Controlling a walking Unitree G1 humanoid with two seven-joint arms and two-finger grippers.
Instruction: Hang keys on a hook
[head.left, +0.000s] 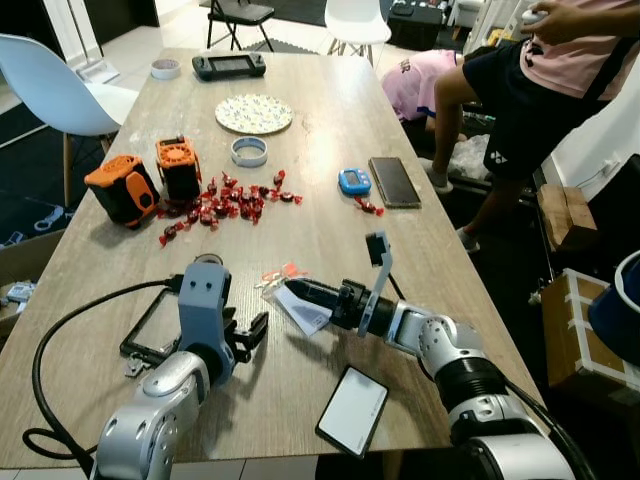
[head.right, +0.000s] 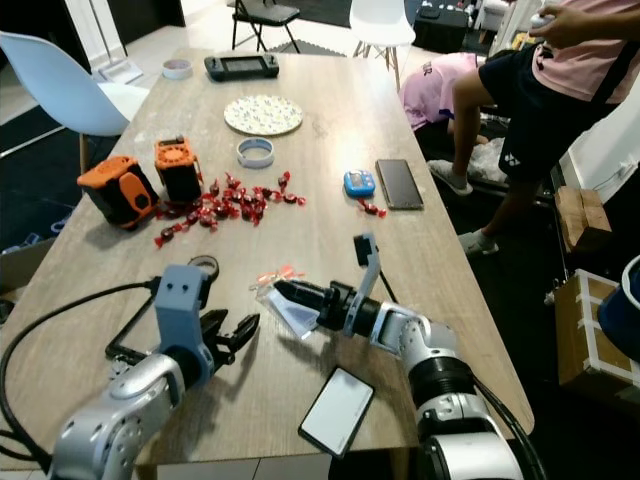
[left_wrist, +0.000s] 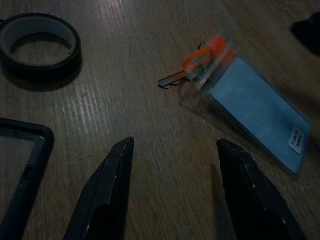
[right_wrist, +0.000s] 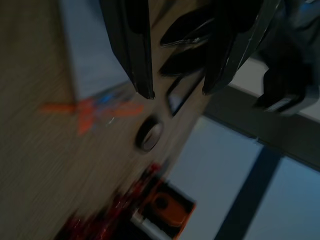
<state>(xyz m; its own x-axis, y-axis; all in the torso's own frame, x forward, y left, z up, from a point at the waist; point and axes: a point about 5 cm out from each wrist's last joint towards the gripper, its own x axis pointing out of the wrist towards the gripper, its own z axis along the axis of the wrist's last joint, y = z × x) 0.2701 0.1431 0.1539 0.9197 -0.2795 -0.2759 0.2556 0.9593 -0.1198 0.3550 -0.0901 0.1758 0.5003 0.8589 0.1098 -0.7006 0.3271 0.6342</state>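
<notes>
the keys (left_wrist: 186, 70) lie flat on the wooden tabletop (head.left: 330, 110), on an orange ring with a clear plastic tag (left_wrist: 252, 117) joined to them. that tag is the thing to go by here.

the right end effector (head.left: 290, 291) reaches in low and its tip is right at the tag. the wrist picture is blurry, but its two black fingers look a little apart with nothing between them. the left end effector (left_wrist: 175, 150) sits just beside the tag on the other side, pointing at the keys, its fingers spread wide and empty.

a roll of black tape (left_wrist: 39, 44) lies near the tag, a black frame (head.left: 150, 325) a bit further off, and a phone (head.left: 352, 409) near the robot's edge. red candies (head.left: 225, 200) and two orange boxes (head.left: 150, 180) are well apart from the tag. a person (head.left: 560, 70) stands far off past the tabletop.

i think the step now is picking up the keys; nothing is gripped yet. next, one end effector needs to close on the tag or ring and lift. i see no hook from here, so it must be found.
</notes>
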